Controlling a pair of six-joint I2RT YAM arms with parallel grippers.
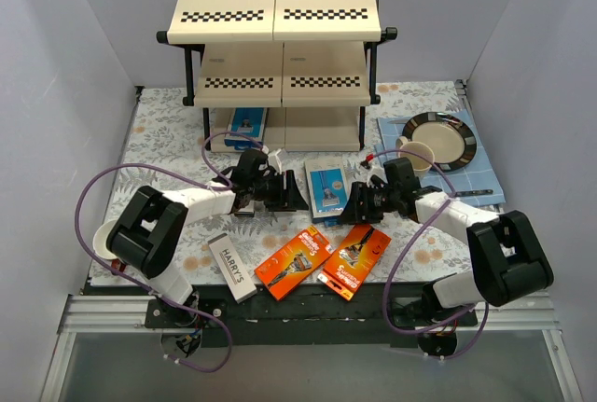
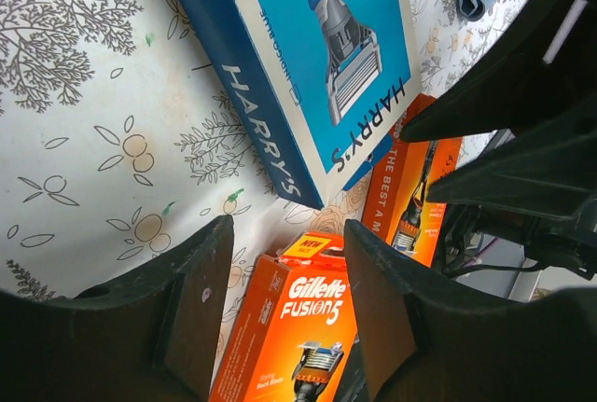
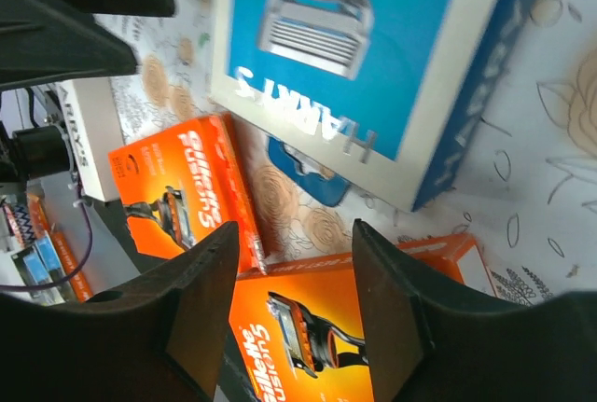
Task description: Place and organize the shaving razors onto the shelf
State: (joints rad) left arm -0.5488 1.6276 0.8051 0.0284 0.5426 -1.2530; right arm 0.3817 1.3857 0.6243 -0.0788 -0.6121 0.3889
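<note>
The shelf (image 1: 276, 48) stands at the back; a blue-and-white razor box (image 1: 247, 124) lies at its bottom left. A second blue-and-white Harry's box (image 1: 326, 186) lies flat mid-table, also in the left wrist view (image 2: 317, 57) and the right wrist view (image 3: 364, 57). Two orange Gillette packs (image 1: 295, 262) (image 1: 354, 260) lie near the front. A long white Harry's box (image 1: 231, 268) lies front left. My left gripper (image 1: 297, 193) is open and empty just left of the mid-table box. My right gripper (image 1: 353, 208) is open and empty just right of it.
A dark-rimmed plate (image 1: 438, 137) and beige mug (image 1: 417, 156) sit on a blue cloth (image 1: 485, 178) at back right. Grey walls close in both sides. The table's front edge runs just below the orange packs.
</note>
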